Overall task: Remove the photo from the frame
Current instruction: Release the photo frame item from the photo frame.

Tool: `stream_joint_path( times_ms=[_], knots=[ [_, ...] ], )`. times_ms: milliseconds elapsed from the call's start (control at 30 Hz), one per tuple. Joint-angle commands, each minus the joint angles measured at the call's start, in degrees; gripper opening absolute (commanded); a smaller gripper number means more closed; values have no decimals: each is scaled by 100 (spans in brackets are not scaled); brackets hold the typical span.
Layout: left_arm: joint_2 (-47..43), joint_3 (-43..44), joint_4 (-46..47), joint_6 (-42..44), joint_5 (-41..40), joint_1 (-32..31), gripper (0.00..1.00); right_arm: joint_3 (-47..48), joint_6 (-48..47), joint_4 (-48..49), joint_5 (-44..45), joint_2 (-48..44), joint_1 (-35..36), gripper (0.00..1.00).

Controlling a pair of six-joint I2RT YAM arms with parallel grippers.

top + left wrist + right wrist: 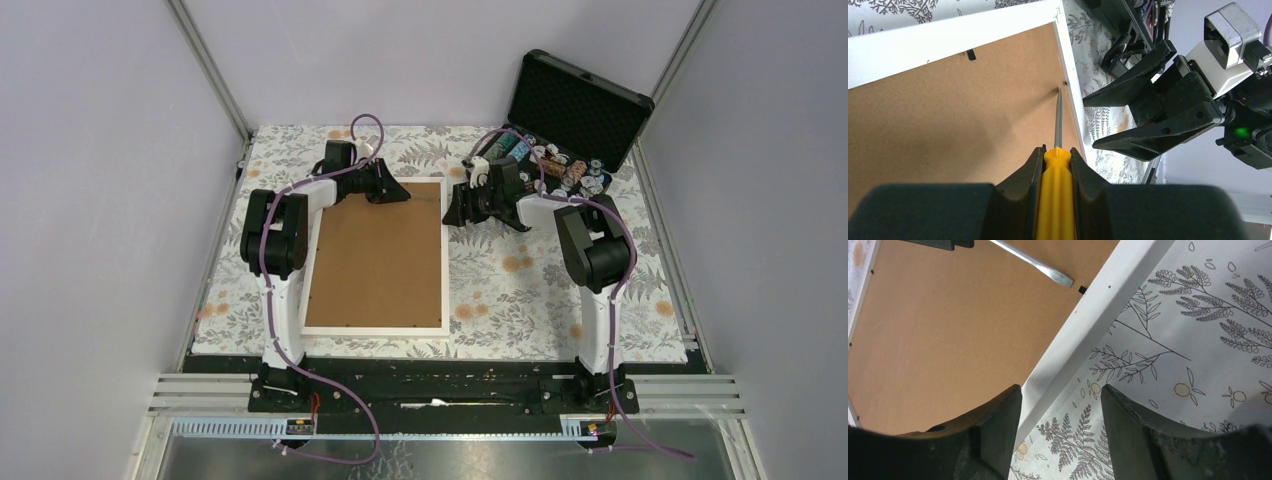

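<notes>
Left of middle on the bench (520, 300), the frame (375, 330) lies face down, hiding the photo. Left gripper (1057, 155) pinches a screwdriver (1056, 200); right gripper (1060, 390) is spread wide. Thin photo probably bends, so hold its edges.

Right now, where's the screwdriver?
The screwdriver sits in the left gripper, far centre in the top view, tip by a black tab on the frame's right border.

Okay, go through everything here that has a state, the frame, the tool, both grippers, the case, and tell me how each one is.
frame: face down, brown back up.
screwdriver: held, blade tip near a black tab at the frame's edge.
left gripper: jaws shut on the screwdriver.
right gripper: jaws open, empty, over the frame's edge.
case: lid up, chips inside.
photo: hidden.
</notes>
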Motion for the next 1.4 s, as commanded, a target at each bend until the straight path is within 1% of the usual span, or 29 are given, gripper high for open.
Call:
stream_joint_path(
  times_ms=[0,233,333,567,800,967,1033,1200,1300,1367],
  knots=[
    [66,245,179,-48,87,-104,0,265,-89,281,86,104,95,65],
    [154,339,132,-171,64,-253,0,309,-111,303,121,223,162,57],
    [157,371,118,-208,-45,-267,0,321,-112,307,129,253,199,52],
    [37,348,-3,-226,-186,-221,0,335,-77,300,261,331,247,46],
    [-161,195,-3,-221,-274,-114,0,315,-34,262,385,369,247,44],
    [-193,160,53,-298,-340,-62,0,408,14,161,405,430,247,41],
    [-245,63,281,-418,-340,-21,0,414,87,145,392,456,241,40],
    [-184,235,21,-302,-329,40,0,425,117,109,335,464,239,40],
    [-115,250,22,-381,-307,59,0,483,150,49,352,492,238,40],
    [-186,167,183,-404,-343,84,0,477,154,53,330,488,237,40]
  ],
)
